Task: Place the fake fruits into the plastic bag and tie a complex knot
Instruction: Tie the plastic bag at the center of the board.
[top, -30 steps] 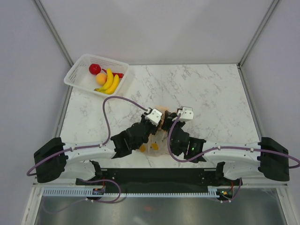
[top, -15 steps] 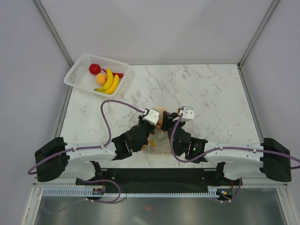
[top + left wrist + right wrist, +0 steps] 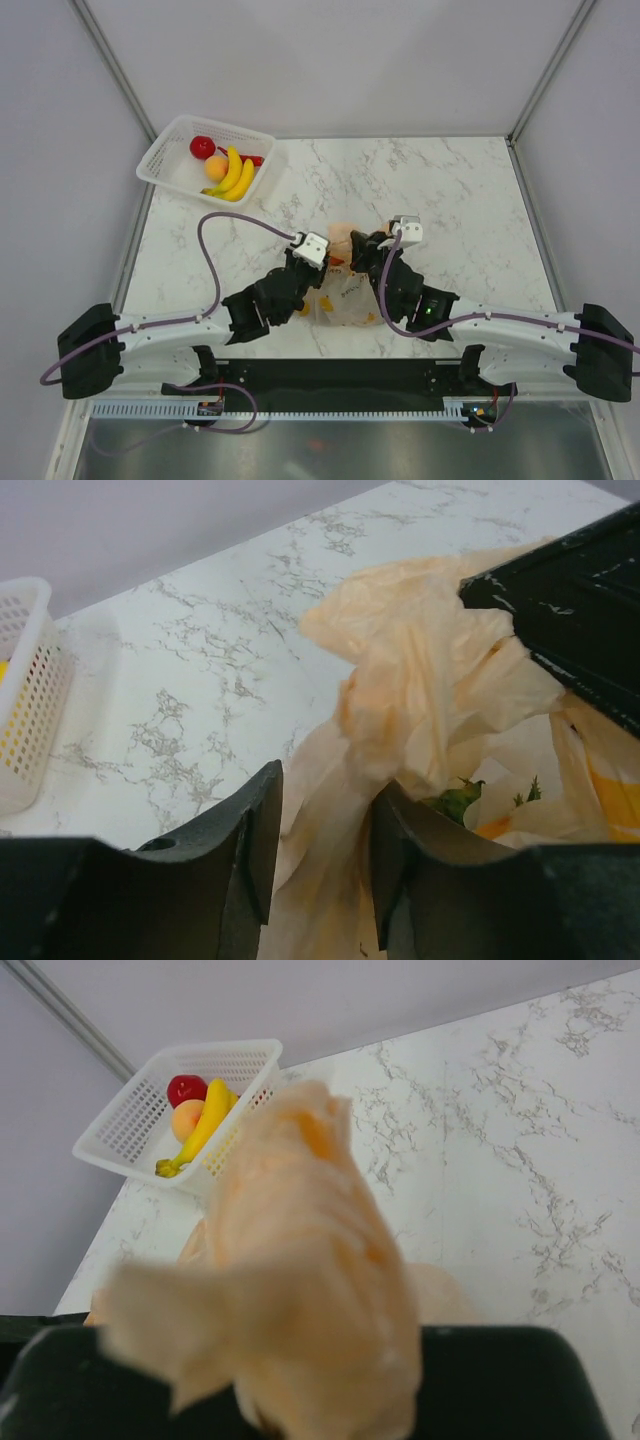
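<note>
The peach plastic bag (image 3: pixel 345 298) lies on the marble table between my two arms, its top bunched up (image 3: pixel 343 238). My left gripper (image 3: pixel 328 785) has a twisted strip of the bag (image 3: pixel 420 680) filling the gap between its part-closed fingers. A green leafy fruit top (image 3: pixel 455 800) shows inside the bag. My right gripper (image 3: pixel 368 246) is shut on another strip of the bag (image 3: pixel 300 1260), which rises blurred right in front of its camera and hides the jaws. More fake fruits lie in the white basket: a red apple (image 3: pixel 203 147), a peach (image 3: pixel 216 168), bananas (image 3: pixel 236 172) and a red chili (image 3: pixel 254 160).
The white lattice basket (image 3: pixel 170 150) stands at the table's far left corner, also seen as the basket (image 3: pixel 130 1125) in the right wrist view. Grey walls close in the table at the back and both sides. Purple cables loop over both arms.
My left wrist has moved a little leftward. The bag's body now shows between the arms.
</note>
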`<state>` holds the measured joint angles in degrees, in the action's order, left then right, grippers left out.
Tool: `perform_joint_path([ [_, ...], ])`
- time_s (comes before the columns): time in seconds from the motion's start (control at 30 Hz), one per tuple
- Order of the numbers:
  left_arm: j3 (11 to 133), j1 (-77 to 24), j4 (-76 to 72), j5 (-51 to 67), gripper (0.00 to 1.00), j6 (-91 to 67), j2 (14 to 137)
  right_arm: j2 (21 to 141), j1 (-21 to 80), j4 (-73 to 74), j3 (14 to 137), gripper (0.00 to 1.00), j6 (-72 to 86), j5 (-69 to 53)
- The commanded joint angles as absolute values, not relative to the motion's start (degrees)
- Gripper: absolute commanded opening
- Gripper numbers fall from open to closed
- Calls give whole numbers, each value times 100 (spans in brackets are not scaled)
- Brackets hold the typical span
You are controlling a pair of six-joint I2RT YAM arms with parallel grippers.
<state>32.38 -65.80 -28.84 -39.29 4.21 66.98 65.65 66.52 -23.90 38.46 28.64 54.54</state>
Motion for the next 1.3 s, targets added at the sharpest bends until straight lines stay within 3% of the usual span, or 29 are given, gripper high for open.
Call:
perform_joint_path([
  [0.0, 3059, -6460, -2146, -4062, 46, -245, 6127, 6161, 6399, -2417, 3718, 0, 2655, 5406],
  [0.37, 3189, -6451, -282, -3674, 73, -1133, 4281, 6179, 6355, -2469, 3665, 0, 2540, 5204],
  [0.57, 3664, -6442, 130, -3490, 94, -1652, 4210, 6152, 6354, -2793, 3543, 0, 2014, 4677],
  [0.73, 4261, -6442, 421, -3568, 100, -1872, 4719, 6126, 6328, -3138, 3471, 0, 1530, 3666],
  [0.87, 4491, -6154, 650, -3762, 100, -1924, 4896, 6170, 6302, -3094, 3595, 0, 1424, 3445],
  [0.9, 4509, -5682, 763, -3588, 100, -2142, 4861, 6161, 6302, -3094, 3612, 0, 1406, 3428],
  [0.93, 4457, -5391, 765, -2977, 100, -2266, 4808, 6152, 6276, -3068, 3647, 0, 1389, 3402],
  [1.07, 4394, -4115, 589, -1269, 84, -2505, 4675, 6179, 6249, -3067, 3683, 0, 1354, 3261],
  [1.2, 4605, -3132, 659, 234, 79, -2557, 5253, 6196, 6197, -3041, 3691, 0, 1345, 3112],
  [1.23, 4623, -2955, 433, 1055, 78, -2601, 5412, 6196, 6196, -3024, 3700, 0, 1345, 3094],
  [1.27, 4606, -2779, 187, 1594, 72, -2697, 5632, 6205, 6188, -3006, 3709, 0, 1353, 3076],
])
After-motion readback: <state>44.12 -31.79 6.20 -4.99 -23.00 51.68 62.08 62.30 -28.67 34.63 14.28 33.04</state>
